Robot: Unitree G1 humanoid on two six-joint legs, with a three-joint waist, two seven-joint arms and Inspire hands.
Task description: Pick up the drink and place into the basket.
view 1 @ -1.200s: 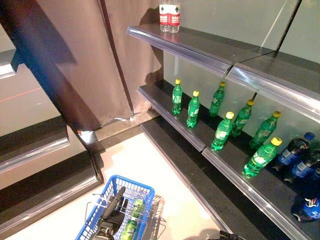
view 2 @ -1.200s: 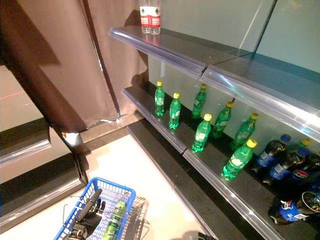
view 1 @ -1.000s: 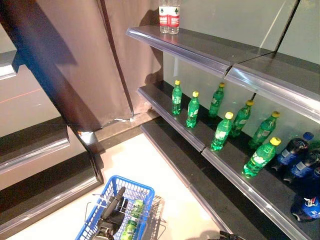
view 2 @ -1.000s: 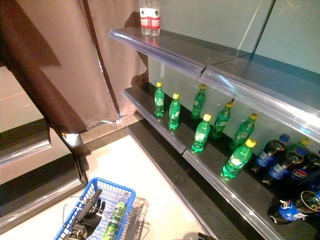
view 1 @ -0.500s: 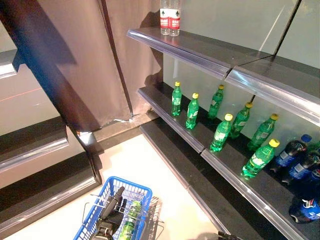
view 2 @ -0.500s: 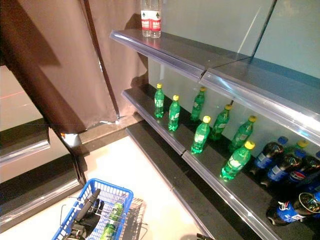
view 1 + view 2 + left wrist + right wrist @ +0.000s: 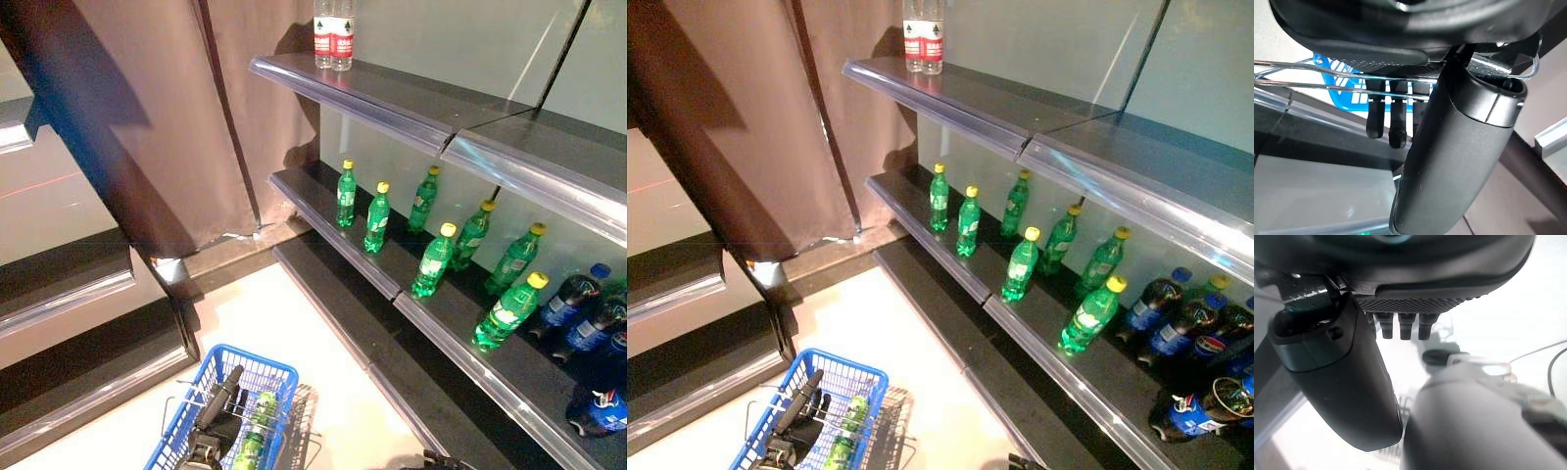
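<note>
1. The blue basket (image 7: pixel 250 354) hangs low in the head views; the left hand (image 7: pixel 220 411) sits over its open top, and one green bottle (image 7: pixel 255 431) already lies inside it, just beside that hand
2. In the left wrist view the wire handle (image 7: pixel 1327 68) runs across under the palm with the fingers (image 7: pixel 1375 117) hanging past it; I judge them hooked round the handle, so this hand is taken up with carrying
3. The drinks not yet picked stand up and to the right of the basket, well apart from it, on the middle shelf (image 7: pixel 323 211); the green bottles (image 7: pixel 433 258) there form two loose rows with yellow caps up, long axes near vertical, though the one farthest from the basket (image 7: pixel 509 311) leans
4. Farther still from the basket stand dark cola bottles (image 7: pixel 573 294); high above it, on the top shelf, are two water bottles (image 7: pixel 331 31)
5. The right hand (image 7: pixel 1425 264) shows clearly only in its own wrist view and holds nothing; it is spread
6. The coming move likely turns on this: the shelf lies on the far side of the basket from the busy left hand, so the free right hand is the better placed; a side-on grasp round an upright body seems to fit
7. Only the head views show the shelf and bottles clearly; only the left wrist view shows the handle against the palm
</note>
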